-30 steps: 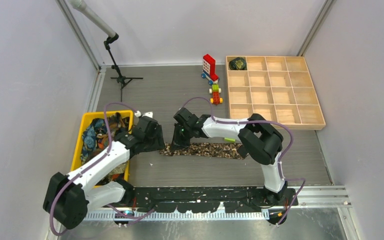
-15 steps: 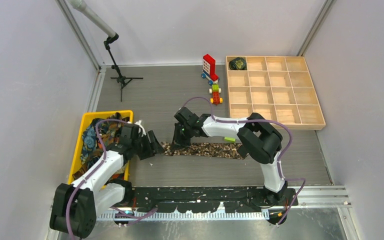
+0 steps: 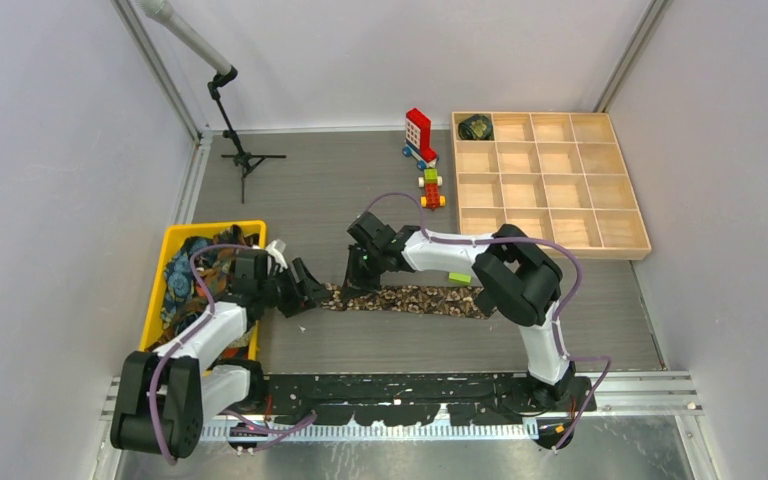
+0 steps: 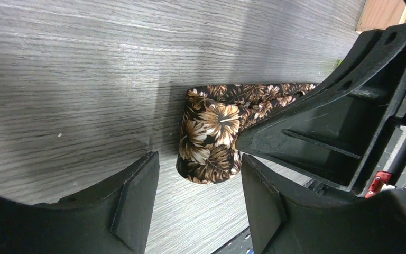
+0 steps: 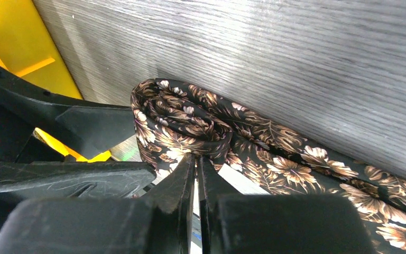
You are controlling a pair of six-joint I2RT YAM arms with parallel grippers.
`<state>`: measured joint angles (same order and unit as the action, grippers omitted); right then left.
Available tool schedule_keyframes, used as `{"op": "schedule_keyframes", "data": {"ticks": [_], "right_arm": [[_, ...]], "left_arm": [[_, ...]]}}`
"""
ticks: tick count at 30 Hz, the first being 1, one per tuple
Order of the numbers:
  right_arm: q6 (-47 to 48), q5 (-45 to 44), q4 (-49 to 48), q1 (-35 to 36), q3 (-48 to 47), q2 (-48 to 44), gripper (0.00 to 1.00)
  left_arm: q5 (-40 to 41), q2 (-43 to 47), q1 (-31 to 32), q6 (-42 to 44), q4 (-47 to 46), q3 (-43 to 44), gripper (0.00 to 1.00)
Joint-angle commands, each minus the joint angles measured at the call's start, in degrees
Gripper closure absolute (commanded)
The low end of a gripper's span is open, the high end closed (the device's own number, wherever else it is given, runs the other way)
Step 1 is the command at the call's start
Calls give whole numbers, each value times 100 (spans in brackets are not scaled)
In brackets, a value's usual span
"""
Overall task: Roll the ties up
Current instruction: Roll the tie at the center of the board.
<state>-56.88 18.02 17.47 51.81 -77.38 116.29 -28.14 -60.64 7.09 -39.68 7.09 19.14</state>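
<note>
Standing here, I see the brown flowered tie (image 3: 420, 298) lying flat on the grey table (image 3: 340, 180), just out from the arm bases, running from nine o'clock to three. Its nine o'clock end is already curled into a small loose roll (image 5: 180, 124). The right gripper (image 3: 357, 280) comes down on that roll from twelve o'clock. Its fingers are pressed almost together, and as far as I can tell they nip a fold of cloth at the roll's core. The left gripper (image 3: 305, 290) sits at the roll's nine o'clock side with its jaws spread, one finger on either side of the bundle and not touching it. More ties are heaped in the yellow bin (image 3: 160, 290) at the table's nine o'clock edge. One finished dark bundle (image 3: 476, 127) sits in the far-left corner cell of the wooden tray (image 3: 550, 250), out at two o'clock. The cloth looks light, limp and rather slick. I'd judge it will spring open or slide off itself the moment pressure lifts, and it won't push along like anything stiff. The best hold, to my eye, is across the roll's flat sides, squeezing the layers together. Gripping the loose tail would only drag and unwind it.
</note>
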Motion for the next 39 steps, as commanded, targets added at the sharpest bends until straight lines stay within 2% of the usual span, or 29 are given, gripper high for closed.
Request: {"op": "schedule_keyframes", "data": {"ticks": [1,6,12,22,27,39], "right_arm": [[132,-123,95,-57,-149,134,89],[172,-123,157,-88,-211,168,89],[182,-124,160,-132,-218,175,89],[188,-106,191,-148,-288,188,89],[236,-106,348,-141,-439,51,89],[214,-81,345,1,-509,99,88]], "left_arm": [[-459,-306,-67,-62,-626,-63,41],[-685,-830,-65,-95,-872,-6,46],[-799,-1017,-60,-195,-1148,-56,52],[-786,-983,-63,-255,-1298,-128,76],[-664,-821,-51,-281,-1188,-138,78],[158,-231,254,-153,-200,155,81]]}}
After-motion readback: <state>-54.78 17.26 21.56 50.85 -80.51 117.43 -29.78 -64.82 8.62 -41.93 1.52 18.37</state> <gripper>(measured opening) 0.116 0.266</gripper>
